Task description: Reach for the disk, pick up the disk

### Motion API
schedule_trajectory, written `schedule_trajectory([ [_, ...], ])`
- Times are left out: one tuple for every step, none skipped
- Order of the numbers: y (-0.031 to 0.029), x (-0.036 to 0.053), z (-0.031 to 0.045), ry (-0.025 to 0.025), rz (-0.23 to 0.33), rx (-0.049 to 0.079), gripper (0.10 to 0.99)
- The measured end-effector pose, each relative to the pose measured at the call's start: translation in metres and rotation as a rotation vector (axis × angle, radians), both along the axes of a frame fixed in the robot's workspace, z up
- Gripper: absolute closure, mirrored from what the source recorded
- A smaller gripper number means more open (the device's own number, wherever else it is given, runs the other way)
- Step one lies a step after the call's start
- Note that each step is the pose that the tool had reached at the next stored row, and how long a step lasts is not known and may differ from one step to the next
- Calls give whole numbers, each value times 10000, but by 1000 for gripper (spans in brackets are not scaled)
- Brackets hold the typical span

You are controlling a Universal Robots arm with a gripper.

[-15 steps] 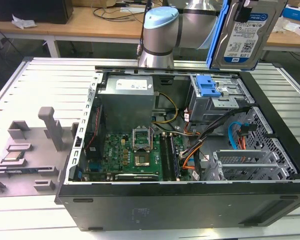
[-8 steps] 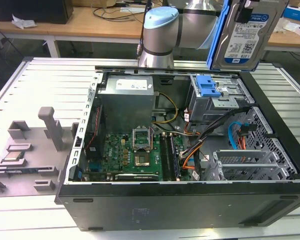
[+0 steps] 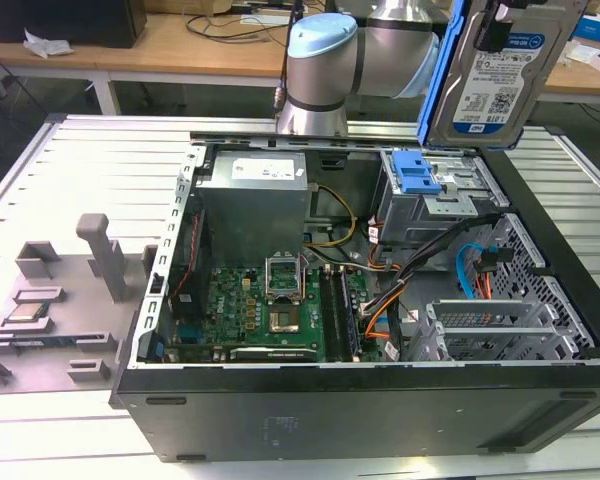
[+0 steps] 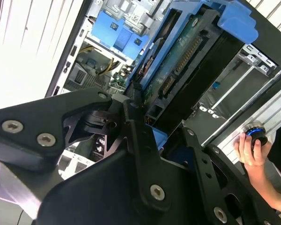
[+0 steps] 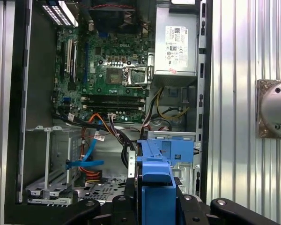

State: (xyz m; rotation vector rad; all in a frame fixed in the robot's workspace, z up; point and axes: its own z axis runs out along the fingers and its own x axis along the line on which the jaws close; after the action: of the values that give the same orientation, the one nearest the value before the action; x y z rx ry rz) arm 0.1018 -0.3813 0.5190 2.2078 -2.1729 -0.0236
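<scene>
The gripper (image 5: 157,206) is clamped on the disk (image 3: 495,75), holding it upright, clear above the open computer case (image 3: 360,400). Its white-and-blue label faces outward, print unreadable. Below sits the blue drive-bay latch (image 3: 418,175), beyond the motherboard (image 3: 270,310).

Held high above the open computer case (image 3: 280,400), at the exterior view's right: the disk (image 3: 500,75), upright, label facing the camera, blue frame along its edge. Well clear of the blue latch (image 3: 417,175) on the drive cage below. Behind it, the robot arm (image 3: 325,60). On the grey table (image 3: 80,180), a small chip (image 3: 27,313).
</scene>
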Motion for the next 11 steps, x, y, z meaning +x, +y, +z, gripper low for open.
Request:
schedule_trajectory([
  [-20,0,0,0,-1,0,718],
  [-29,0,-1,0,-1,1,718],
  [-50,0,0,0,0,0,718],
  [-66,0,-1,0,-1,1,718],
  [-75,0,0,0,0,1,718],
  [-93,0,0,0,-1,0,718],
  [-115,0,-1,0,-1,1,718],
  [-131,0,0,0,0,0,718],
  [-143,0,-1,0,0,0,718],
  [-153,0,-1,0,0,1,718],
  [-171,0,-1,0,-1,0,718],
])
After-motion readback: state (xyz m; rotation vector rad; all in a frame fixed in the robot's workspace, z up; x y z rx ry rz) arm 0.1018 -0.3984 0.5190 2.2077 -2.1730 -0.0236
